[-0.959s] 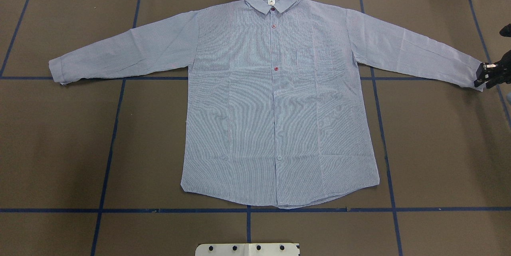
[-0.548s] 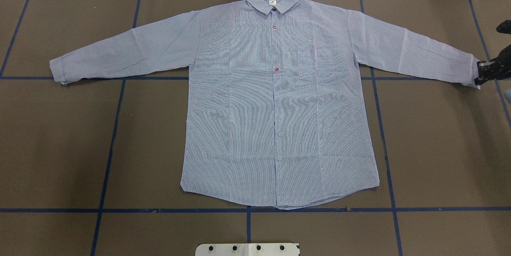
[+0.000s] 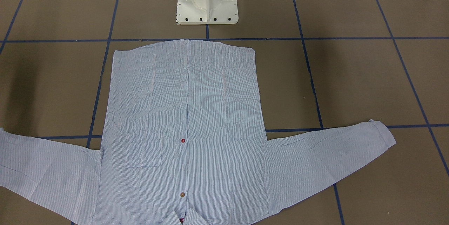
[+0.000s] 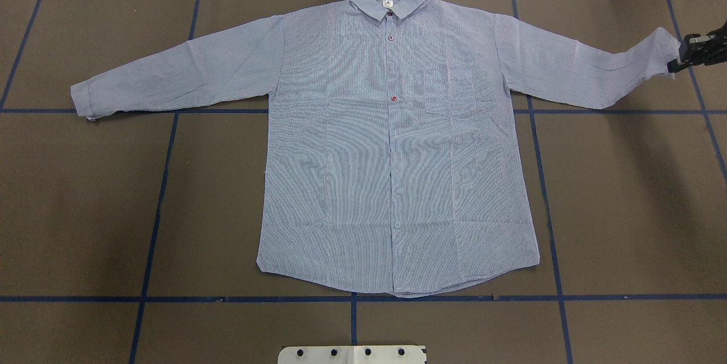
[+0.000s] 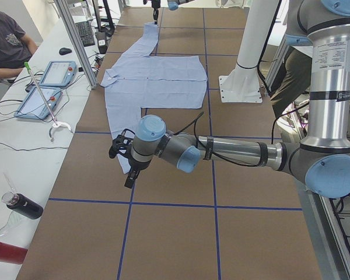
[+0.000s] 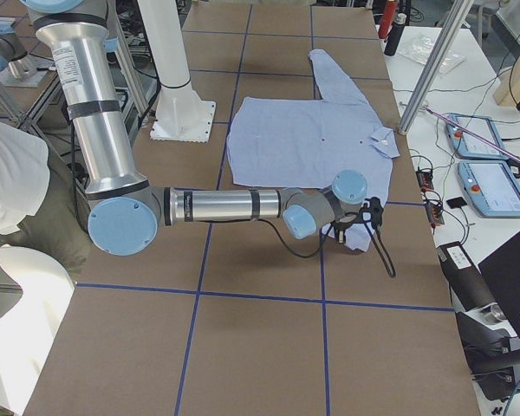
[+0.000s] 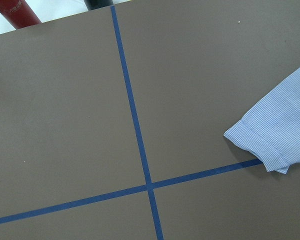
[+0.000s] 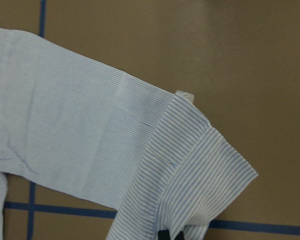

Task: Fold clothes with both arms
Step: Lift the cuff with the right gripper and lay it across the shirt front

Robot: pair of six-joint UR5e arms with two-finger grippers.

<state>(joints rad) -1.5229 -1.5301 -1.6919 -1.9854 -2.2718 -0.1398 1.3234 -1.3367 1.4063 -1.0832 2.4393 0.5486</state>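
Note:
The light blue-and-white striped shirt (image 4: 392, 154) lies flat and face up on the brown table, collar at the far edge, also seen in the front-facing view (image 3: 186, 119). My right gripper (image 4: 676, 58) is shut on the right sleeve's cuff (image 8: 190, 170) and holds it off the table, so the sleeve angles toward the far edge. The left sleeve's cuff (image 4: 82, 100) rests flat. My left gripper (image 5: 127, 175) hovers just beyond that cuff (image 7: 270, 142); I cannot tell whether it is open or shut.
The white pedestal base (image 3: 207, 0) stands just past the shirt's hem. Blue tape lines (image 4: 352, 298) grid the table. Bottles (image 5: 23, 205) and tablets (image 5: 55, 73) sit on a side bench, where a person (image 5: 6, 41) is seated. Another person (image 6: 9, 182) stands behind the robot.
The right gripper has carried the right cuff toward the table's far edge and lifted it, bending the sleeve. The rest of the shirt has stayed put.

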